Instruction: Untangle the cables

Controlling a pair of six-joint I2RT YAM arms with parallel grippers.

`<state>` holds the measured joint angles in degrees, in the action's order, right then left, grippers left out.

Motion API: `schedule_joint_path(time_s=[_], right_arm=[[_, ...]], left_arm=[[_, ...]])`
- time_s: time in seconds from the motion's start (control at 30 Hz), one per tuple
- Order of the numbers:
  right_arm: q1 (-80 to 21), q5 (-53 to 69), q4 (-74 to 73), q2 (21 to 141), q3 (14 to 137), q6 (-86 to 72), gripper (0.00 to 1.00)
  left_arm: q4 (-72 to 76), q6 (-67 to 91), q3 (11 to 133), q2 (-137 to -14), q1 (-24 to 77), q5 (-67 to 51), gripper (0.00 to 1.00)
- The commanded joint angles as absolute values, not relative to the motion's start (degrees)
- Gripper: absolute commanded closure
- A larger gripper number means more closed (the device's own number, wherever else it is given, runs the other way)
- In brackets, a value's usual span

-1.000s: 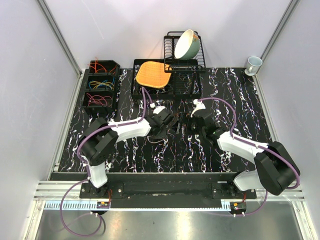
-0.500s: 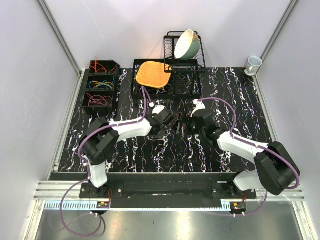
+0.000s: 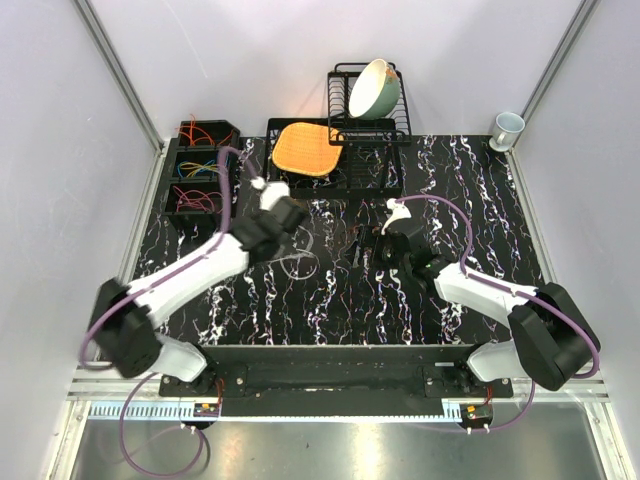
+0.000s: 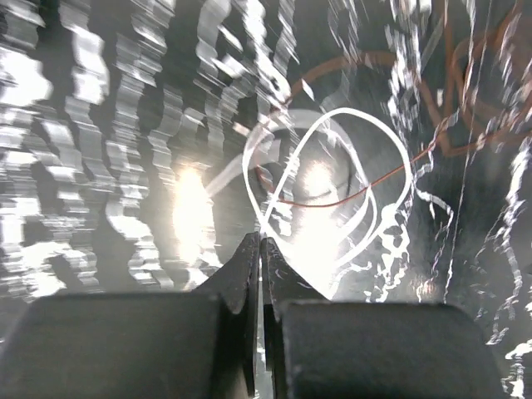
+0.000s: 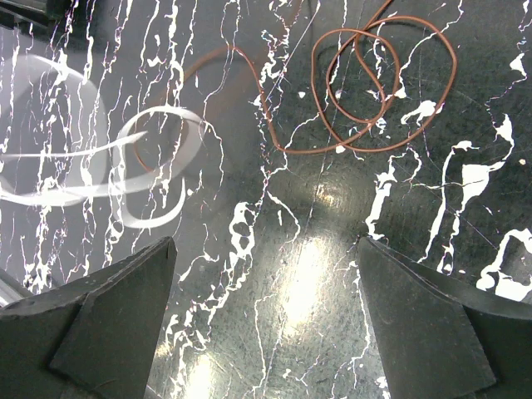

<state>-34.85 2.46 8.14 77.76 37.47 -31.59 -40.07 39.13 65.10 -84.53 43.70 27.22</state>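
Left gripper (image 4: 259,249) is pinched tight on a white cable (image 4: 406,179). We see its loop at 12 o'clock, a thin red cable (image 4: 332,203) crossing it. Right gripper (image 5: 274,324) gapes wide and holds nothing. A brown cable (image 5: 382,148) lies coiled on the table (image 5: 332,266) at its 1 o'clock.

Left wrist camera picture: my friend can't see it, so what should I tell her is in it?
The left gripper is pinched shut on a blurry white cable that loops out ahead of it. A thin red wire crosses the loop, brown cable curls at the top right, and underneath is a black table with white streaks.
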Motion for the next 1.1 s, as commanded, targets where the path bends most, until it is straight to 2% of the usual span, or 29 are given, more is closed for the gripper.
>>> schedule_joint_path(time_s=[0.0, 0.33, 0.47, 0.53, 0.7, 1.07], right_arm=[[-34.54, 1.23, 8.96, 77.25, 38.85, -31.82, 0.04], [-34.54, 1.23, 8.0, 78.05, 39.64, -31.9, 0.04], [-34.54, 1.4, 7.74, 78.49, 40.16, -31.82, 0.04], [-34.63, 3.07, 7.82, 79.19, 40.78, -30.77, 0.04], [-34.63, 13.25, 12.65, 79.63, 40.87, -28.39, 0.04], [-34.72, 22.84, 11.07, 98.16, 60.1, -30.84, 0.0]], left_arm=[[-45.61, 34.37, 66.18, -74.56, 38.59, 30.77, 1.0], [-52.82, 28.13, 74.79, -65.39, 32.88, 32.87, 1.0], [-51.61, 26.72, 75.59, -62.07, 29.97, 24.37, 1.0], [-48.1, 25.06, 74.36, -60.91, 29.88, 16.28, 1.0], [-48.95, 25.49, 75.4, -60.38, 29.97, 14.32, 1.0], [-50.89, 26.1, 79.63, -59.42, 29.88, 10.46, 1.0]])
